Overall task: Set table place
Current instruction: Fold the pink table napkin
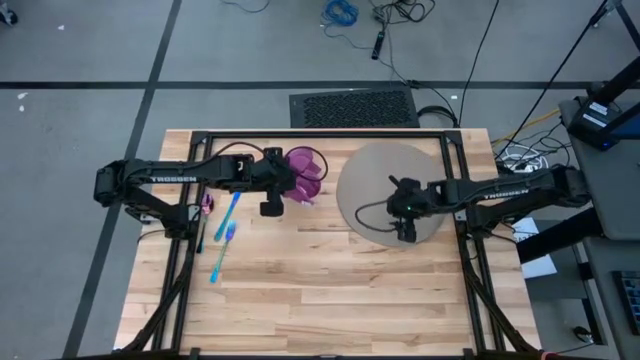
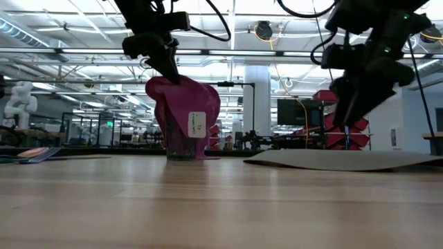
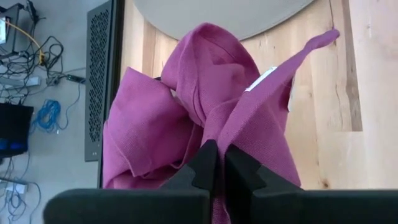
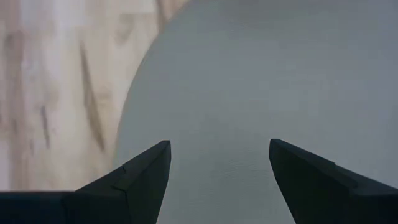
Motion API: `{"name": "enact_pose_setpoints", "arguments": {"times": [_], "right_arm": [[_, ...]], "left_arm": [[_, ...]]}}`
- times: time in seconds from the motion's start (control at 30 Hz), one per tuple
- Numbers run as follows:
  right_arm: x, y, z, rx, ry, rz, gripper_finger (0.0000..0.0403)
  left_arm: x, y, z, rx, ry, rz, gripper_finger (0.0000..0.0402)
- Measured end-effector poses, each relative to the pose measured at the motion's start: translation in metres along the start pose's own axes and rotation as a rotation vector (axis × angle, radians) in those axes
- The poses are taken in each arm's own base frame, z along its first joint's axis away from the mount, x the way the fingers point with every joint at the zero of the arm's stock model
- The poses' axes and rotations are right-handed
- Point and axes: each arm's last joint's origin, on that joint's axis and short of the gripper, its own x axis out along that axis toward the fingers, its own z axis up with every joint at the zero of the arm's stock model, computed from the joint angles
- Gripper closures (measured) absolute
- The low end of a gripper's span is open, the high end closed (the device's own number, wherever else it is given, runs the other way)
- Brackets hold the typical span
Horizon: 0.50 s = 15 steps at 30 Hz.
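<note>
Blue cutlery [image 1: 224, 237] lies near the tabletop's [image 1: 330, 300] left edge. Toward the far edge, the left gripper [image 3: 219, 163] is clenched on the purple napkin [image 3: 205, 106], bunched over a clear glass [image 2: 181, 149]; lifting could topple it. The right gripper [image 4: 219, 163] hovers released over the round mat [image 1: 375, 170].

Grey floor [image 1: 80, 60] crossed by dark tape lines [image 1: 160, 60], a black perforated panel [image 1: 353, 108] and loose cables [image 1: 340, 14] on it. Beyond, an open hall with ceiling lights [image 2: 69, 31] and a white column [image 2: 256, 104].
</note>
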Motion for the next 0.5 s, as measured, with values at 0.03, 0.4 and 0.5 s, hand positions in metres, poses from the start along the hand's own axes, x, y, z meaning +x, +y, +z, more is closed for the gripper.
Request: {"name": "enact_pose_setpoints", "arguments": {"times": [0.03,0.4,0.5], "right_arm": [[-0.001,0.004,0.001,-0.013,-0.01,0.009,0.0142],[-0.008,0.038,-0.005,-0.075,-0.001,0.098,0.0142],[-0.008,0.045,-0.007,-0.073,0.008,0.11,0.0142]], "left_arm": [[0.0,-0.001,0.0,0.002,-0.001,-0.001,0.0385],[-0.001,-0.004,0.002,-0.025,-0.002,0.011,0.0264],[-0.002,-0.004,0.002,-0.045,-0.003,0.013,0.0239]]}}
